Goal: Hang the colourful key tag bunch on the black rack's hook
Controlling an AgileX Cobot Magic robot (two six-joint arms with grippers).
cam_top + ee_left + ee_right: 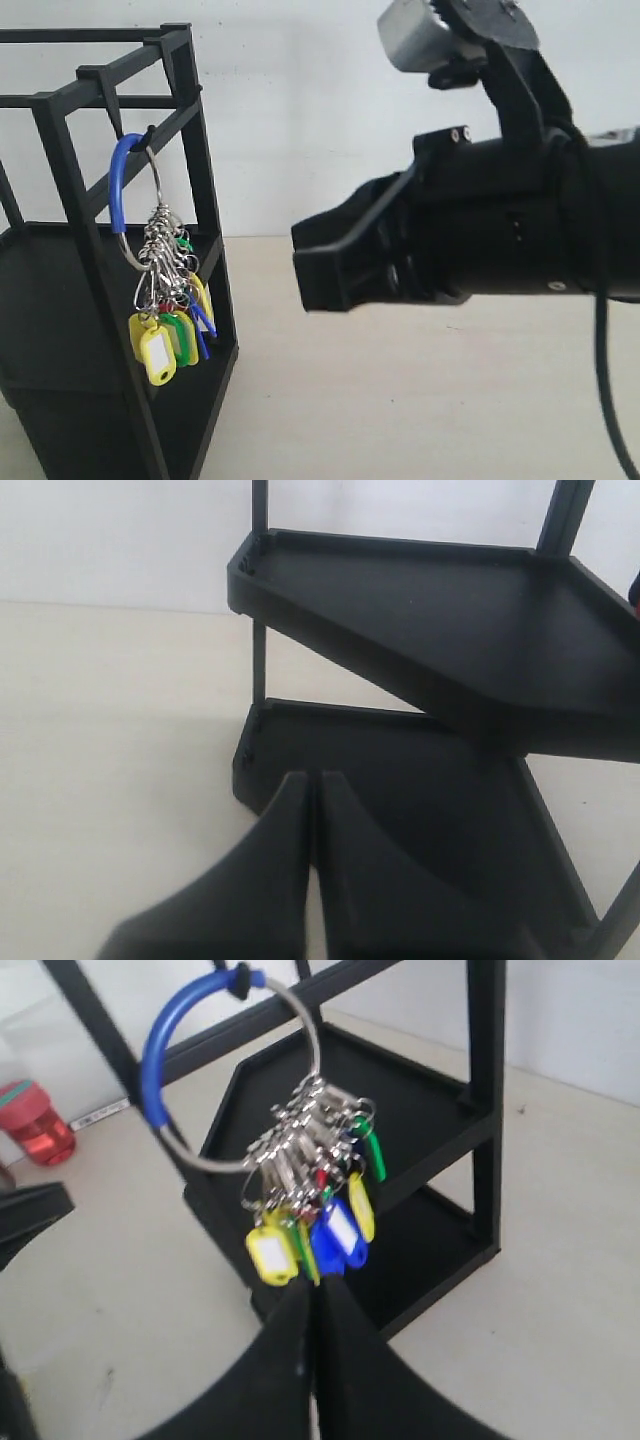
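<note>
The colourful key tag bunch (165,255), a large silver wire ring with a blue sleeve carrying metal clips and yellow, green, blue and red plastic tags, hangs from the thin black curved hook (147,133) at the top bar of the tall black metal rack of square bars and flat shelves (60,300). The ring is looped over the hook and the tags dangle free in front of the upper shelf, so the bunch's long axis runs straight down. By that showing the hanging looks done. The right gripper (313,1295) has its fingers pressed together on nothing and sits clear of the bunch. The tags lie directly ahead of its tips and a little above them, near but not touching. It is the nearer arm by far; the left gripper (312,780), likewise pinched together and empty, sits low by the rack's bottom shelves (no key tags show in its wrist view). What the next move turns on, I judge, is that gap. A straight pull back along the gripper's own line, away from the rack and over the pale table (420,400), should keep the fingers from brushing the tags and swinging the ring off the hook.
</note>
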